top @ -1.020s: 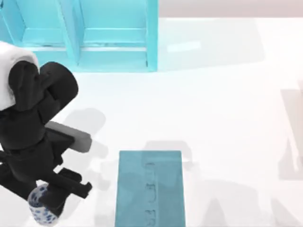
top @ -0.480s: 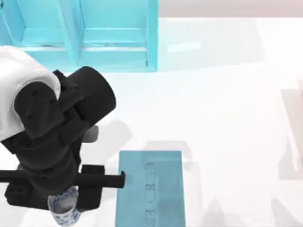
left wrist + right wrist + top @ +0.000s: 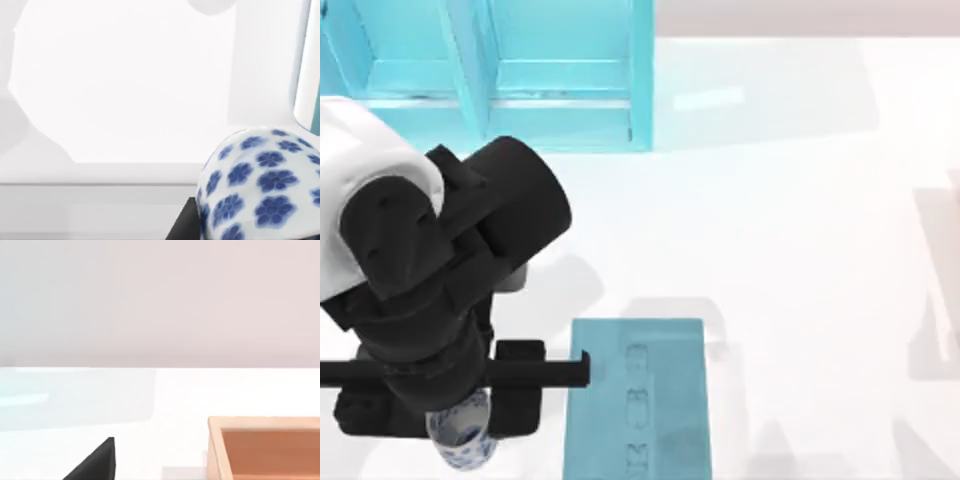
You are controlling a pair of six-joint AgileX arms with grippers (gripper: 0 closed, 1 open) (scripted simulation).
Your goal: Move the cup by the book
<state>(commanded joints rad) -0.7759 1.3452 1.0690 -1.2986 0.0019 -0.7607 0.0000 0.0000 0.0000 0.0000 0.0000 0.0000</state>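
left arm [image 3: 430, 290]: positioned over the bench's [image 3: 800, 220] near-left area in the top view. left jaws [image 3: 465, 425]: closed on the cup [image 3: 460, 445], a whitish cup with dark blue flower marks, seen close up in the left wrist view [image 3: 260, 185]. cup location: just left of the book [image 3: 635, 398], apart from its left edge. book: flat, teal, at the near edge. cyan shelf unit [image 3: 500, 75]: far left. right wrist view: black finger [image 3: 95, 462] and wooden box [image 3: 265, 447]; right jaw state cannot be told.
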